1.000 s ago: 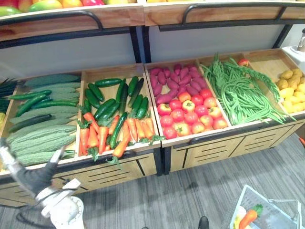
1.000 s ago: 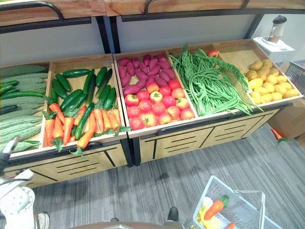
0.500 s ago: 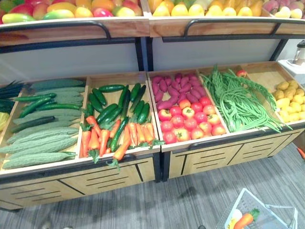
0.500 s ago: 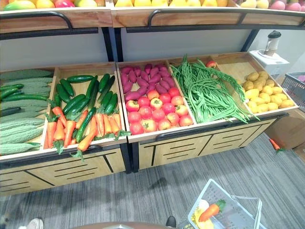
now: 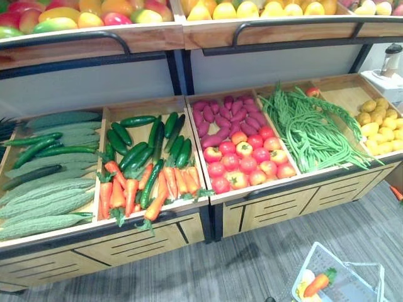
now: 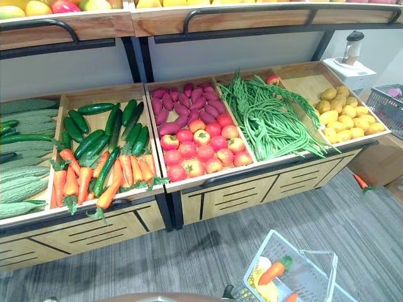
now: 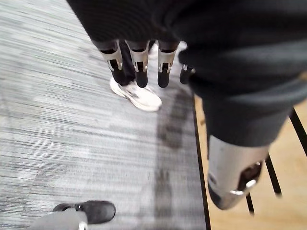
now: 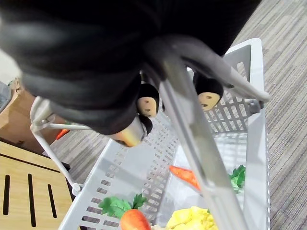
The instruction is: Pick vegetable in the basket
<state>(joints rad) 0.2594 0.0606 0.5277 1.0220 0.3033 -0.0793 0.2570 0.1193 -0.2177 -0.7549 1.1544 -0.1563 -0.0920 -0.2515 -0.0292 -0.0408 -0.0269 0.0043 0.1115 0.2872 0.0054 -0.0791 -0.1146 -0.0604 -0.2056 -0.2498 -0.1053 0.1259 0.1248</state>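
Your right hand (image 8: 147,101) is curled tight round the grey metal handle (image 8: 192,139) of the pale plastic lattice basket (image 8: 120,177), low on your right by the grey carpet (image 5: 252,264), and in it lie two orange carrots (image 8: 184,176) with leafy green tops and a lumpy yellow piece (image 8: 192,221). Your left hand (image 7: 139,60) hangs slack with straight fingers (image 7: 113,57), holding nothing. Before you, the wooden bench (image 5: 277,207) has bins of bumpy green gourds (image 5: 44,201), a carrot pile (image 5: 145,185) with dark cucumbers (image 5: 141,148), purple sweet potatoes (image 5: 220,116) behind round red tomatoes (image 5: 245,163), long thin green beans (image 5: 308,129) and yellow potatoes (image 5: 378,126).
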